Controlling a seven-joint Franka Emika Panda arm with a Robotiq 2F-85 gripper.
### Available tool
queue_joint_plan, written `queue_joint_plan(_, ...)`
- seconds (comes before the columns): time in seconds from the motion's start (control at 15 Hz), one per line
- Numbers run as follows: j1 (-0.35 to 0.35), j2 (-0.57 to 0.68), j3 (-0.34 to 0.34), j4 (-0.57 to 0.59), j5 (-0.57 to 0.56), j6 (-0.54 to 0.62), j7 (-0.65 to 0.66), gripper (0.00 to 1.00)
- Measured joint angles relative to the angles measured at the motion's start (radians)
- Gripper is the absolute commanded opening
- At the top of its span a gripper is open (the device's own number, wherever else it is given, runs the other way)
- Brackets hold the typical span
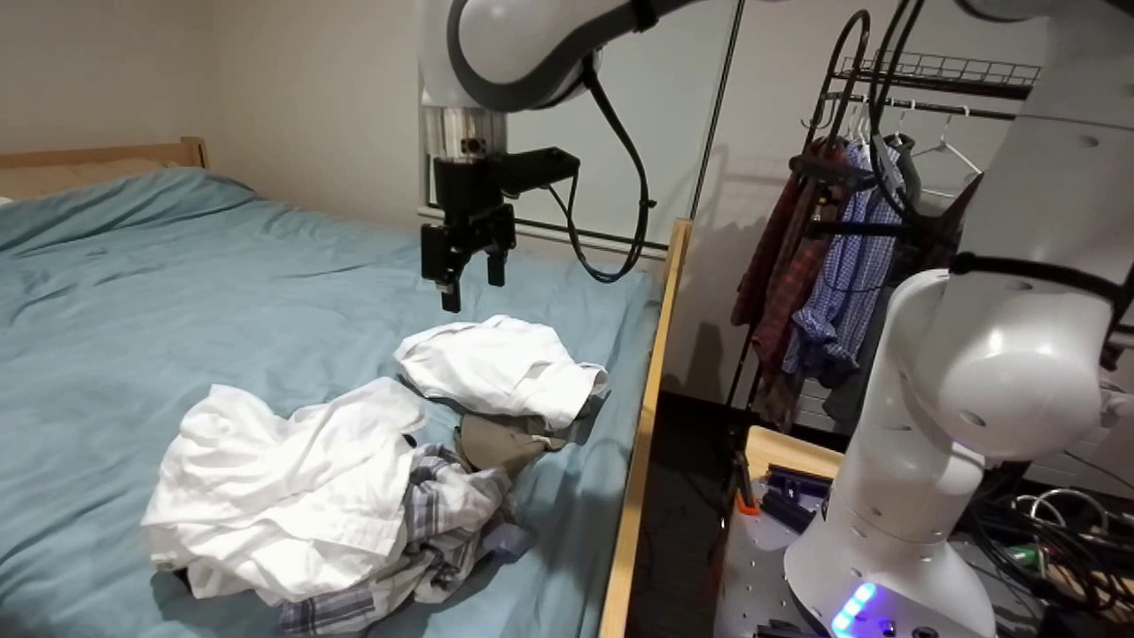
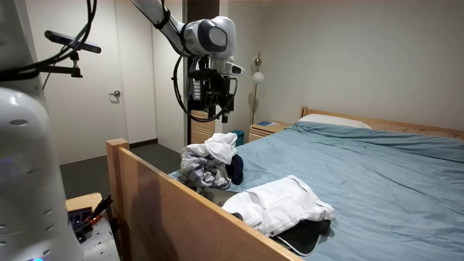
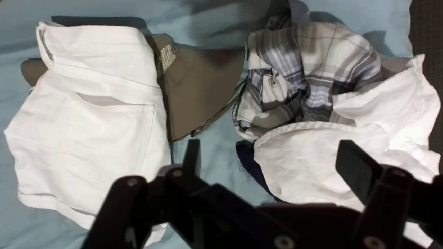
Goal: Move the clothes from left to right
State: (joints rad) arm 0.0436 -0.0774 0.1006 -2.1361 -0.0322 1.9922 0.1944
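Left: loose heap [image 2: 206, 166], looks like the part left to do. Sides as in both exterior views; wrist view swaps them. Large white garment [image 1: 283, 496] on top, plaid shirt [image 1: 447, 492] bunched beside and partly under it, navy piece [image 2: 235, 170] poking out from below the white. Gripper [image 1: 474, 294] hangs above, near the heap's inner side; jaws spread wide, nothing between them, clear of the cloth. Middle: tan piece [image 3: 206, 86], one end under the right-hand stack [image 2: 279, 206], free end just beside the plaid. Right: stack is flatter, folded white garment [image 3: 90, 135] lying over the tan piece and some dark fabric [image 2: 306, 233]. My read: partly done. Right side looks started; white, plaid and navy on the left need moving. Next should be a pick off the heap, top white likely first.

Edges, same order. Left: heap sits near the side of the teal bedsheet [image 1: 204, 301], floor [image 3: 426, 27] just past it; can't tell if cloth overhangs. Robot side: footboard [image 2: 188, 224] rises above the bedsheet near the stack, so carry high, snag risk. Right: open bedsheet beyond the stack, running on to the headboard [image 2: 417, 128]. Decent room to set down.
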Motion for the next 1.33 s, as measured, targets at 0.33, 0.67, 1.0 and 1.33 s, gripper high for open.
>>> queue_joint_plan(0.33,0.005,0.008,0.0,0.001,0.005,0.009,-0.002,1.0)
queue_joint_plan(0.67,0.052,0.133,0.015,0.052,0.016,0.106,-0.005,1.0)
queue_joint_plan(1.0,0.122,0.322,0.038,0.212,0.015,0.133,0.0,1.0)
queue_joint_plan(1.33,0.206,0.517,0.051,0.424,-0.012,0.077,-0.001,1.0)
